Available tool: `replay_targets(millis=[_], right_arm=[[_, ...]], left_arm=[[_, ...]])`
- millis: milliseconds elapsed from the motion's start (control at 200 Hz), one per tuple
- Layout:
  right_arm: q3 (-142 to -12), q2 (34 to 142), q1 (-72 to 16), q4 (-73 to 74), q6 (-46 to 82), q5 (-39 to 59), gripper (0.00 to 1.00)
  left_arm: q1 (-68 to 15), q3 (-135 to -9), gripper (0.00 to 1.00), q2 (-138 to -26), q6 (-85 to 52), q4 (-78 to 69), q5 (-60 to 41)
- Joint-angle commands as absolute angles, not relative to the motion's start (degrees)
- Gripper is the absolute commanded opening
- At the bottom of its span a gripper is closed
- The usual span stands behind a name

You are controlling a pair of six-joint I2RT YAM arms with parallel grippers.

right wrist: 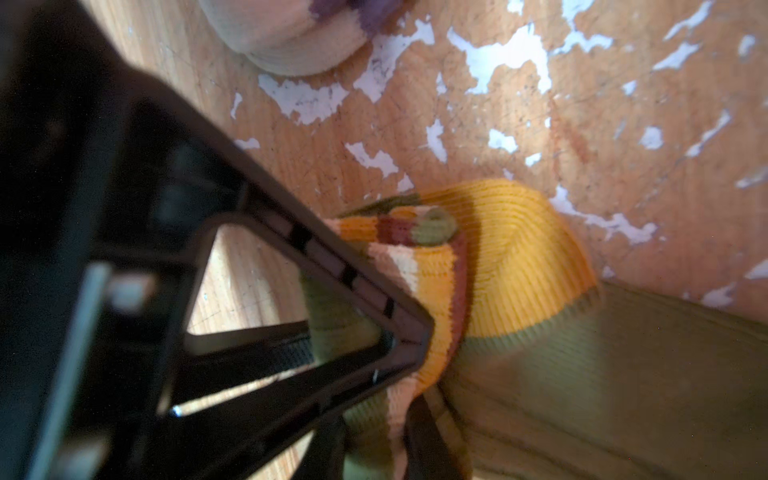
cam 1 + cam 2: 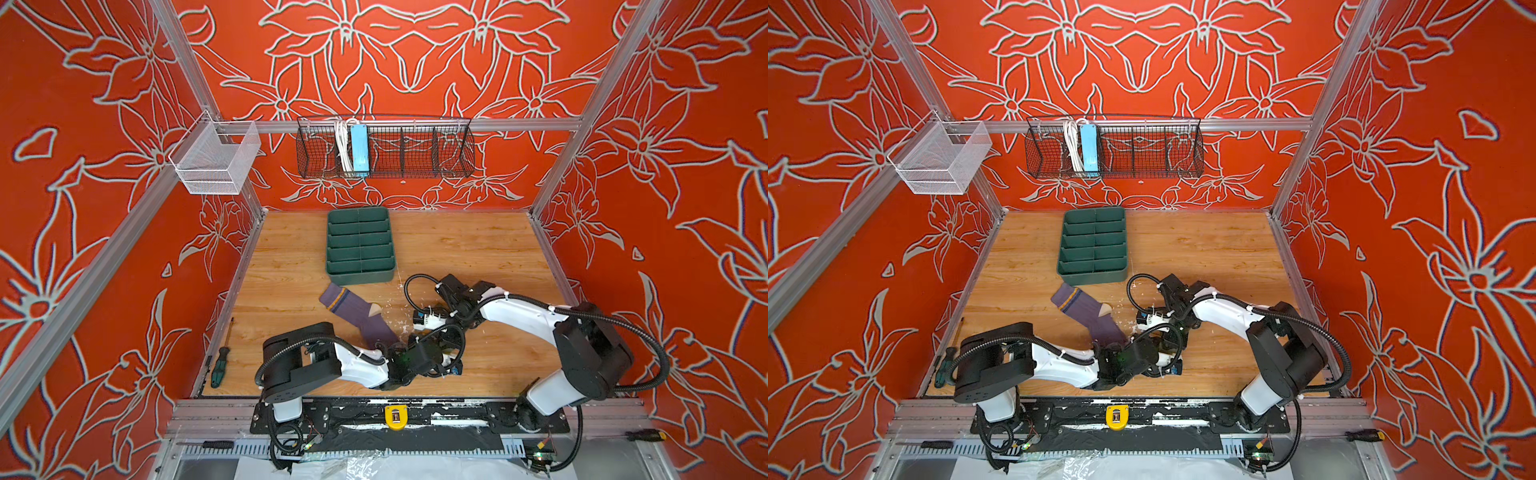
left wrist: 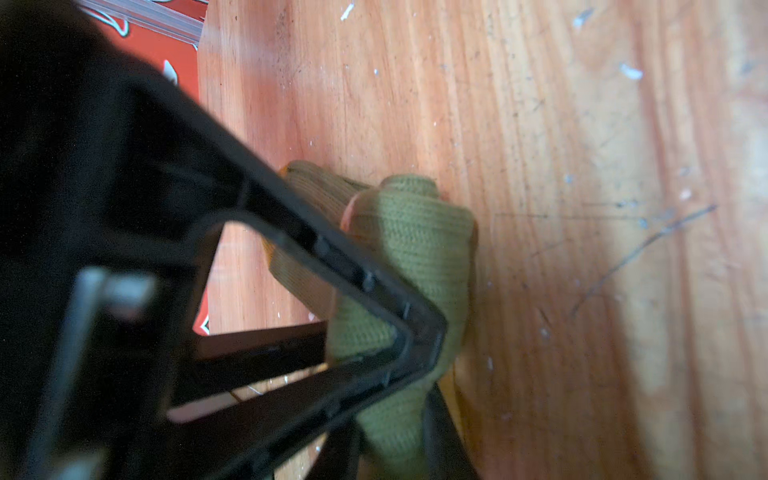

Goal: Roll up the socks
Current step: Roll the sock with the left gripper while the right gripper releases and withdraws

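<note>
Left hand (image 3: 409,353), olive sock (image 3: 415,245) gripped (bunched)

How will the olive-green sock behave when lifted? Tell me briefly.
Likely floppy: the olive-green sock bunches and folds where the left gripper pinches it. Probably light, since it is a thin knit. Unlikely to slip: the fabric is ribbed, and the right gripper pinches its striped cuff.
</note>
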State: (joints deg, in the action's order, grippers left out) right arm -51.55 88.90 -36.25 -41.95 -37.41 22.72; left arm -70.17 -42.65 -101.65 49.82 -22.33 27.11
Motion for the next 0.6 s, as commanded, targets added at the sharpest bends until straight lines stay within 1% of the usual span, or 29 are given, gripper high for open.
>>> replay_targets(millis=[0, 5, 35, 55, 60, 75, 85, 90, 95, 125, 130, 140, 165, 170, 175, 180, 195, 200, 205, 225, 450, 495, 596], right_arm=[[-50.7, 84.7, -37.0, -46.2, -38.6, 25.7, 0.05], [-50.6, 84.4, -37.0, -46.2, -38.6, 25.2, 0.07], [-50.2, 83.6, -36.9, -46.1, -38.5, 23.9, 0.13], [-49.7, 82.7, -36.9, -46.0, -38.5, 22.3, 0.19], [-49.7, 82.7, -36.9, -46.0, -38.5, 22.3, 0.19], [-49.2, 81.8, -36.9, -45.9, -38.5, 21.1, 0.25], [-49.1, 81.7, -36.9, -45.8, -38.5, 20.8, 0.26], [-48.9, 81.2, -36.9, -45.7, -38.5, 20.2, 0.29], [-48.9, 81.2, -36.9, -45.7, -38.5, 20.2, 0.29], [-48.1, 80.0, -36.8, -45.8, -38.7, 18.7, 0.36], [-47.9, 79.5, -36.8, -45.8, -38.9, 18.2, 0.41], [-47.7, 79.3, -36.8, -45.8, -39.0, 17.9, 0.42], [-47.1, 78.1, -36.7, -45.8, -39.3, 16.9, 0.53], [-46.9, 77.5, -36.7, -45.8, -39.3, 16.5, 0.58], [-46.7, 77.3, -36.7, -45.8, -39.3, 16.3, 0.61], [-46.7, 77.3, -36.7, -45.8, -39.3, 16.3, 0.61], [-46.3, 76.5, -36.6, -45.6, -39.4, 15.7, 0.66], [-46.1, 76.0, -36.5, -45.6, -39.4, 15.4, 0.71], [-46.1, 76.0, -36.5, -45.6, -39.4, 15.4, 0.71], [-45.4, 74.6, -36.3, -45.4, -39.6, 14.8, 0.76], [-42.1, 61.5, -32.2, -42.1, -41.3, 11.2, 0.77], [-41.1, 58.7, -31.0, -39.2, -42.0, 7.8, 0.79], [-37.3, 53.5, -28.9, -28.9, -43.3, -2.2, 0.86]], left_arm=[[-68.9, -42.3, 0.00, -102.7, 48.7, -16.5, 26.7], [-68.9, -42.3, 0.00, -102.6, 48.7, -16.4, 26.7], [-68.9, -42.1, 0.00, -102.5, 48.6, -15.8, 26.7], [-68.9, -42.1, 0.00, -102.5, 48.4, -15.2, 26.8], [-68.9, -42.1, 0.00, -102.4, 48.3, -15.1, 26.8], [-68.9, -42.1, 0.00, -102.3, 48.2, -14.7, 26.8], [-68.9, -42.2, 0.00, -102.2, 48.1, -14.4, 26.8], [-68.9, -42.1, 0.00, -102.2, 48.1, -14.3, 26.7], [-68.9, -42.1, 0.00, -102.2, 48.0, -14.2, 26.8], [-68.9, -41.9, 0.00, -102.1, 47.8, -13.6, 26.8], [-68.8, -41.8, 0.00, -102.0, 47.7, -13.5, 26.9], [-68.9, -41.8, 0.00, -101.9, 47.5, -13.4, 26.8], [-68.9, -41.7, 0.00, -101.8, 47.3, -12.9, 26.8], [-68.9, -41.6, 0.00, -101.8, 47.2, -12.8, 26.8], [-68.9, -41.6, 0.00, -101.8, 47.2, -12.8, 26.8], [-68.9, -41.5, 0.00, -101.8, 47.1, -12.7, 26.8], [-68.9, -41.3, 0.00, -101.7, 47.1, -12.6, 26.9], [-68.9, -41.3, 0.00, -101.7, 47.1, -12.5, 26.9], [-68.9, -41.3, 0.00, -101.7, 47.1, -12.5, 26.8], [-68.9, -41.1, 0.00, -101.7, 47.0, -12.2, 26.9], [-68.9, -40.9, 0.00, -101.2, 46.1, -9.3, 27.5], [-68.9, -41.3, 0.00, -101.2, 46.1, -8.5, 27.4], [-68.9, -44.8, 0.00, -101.4, 45.8, -1.2, 24.3]])
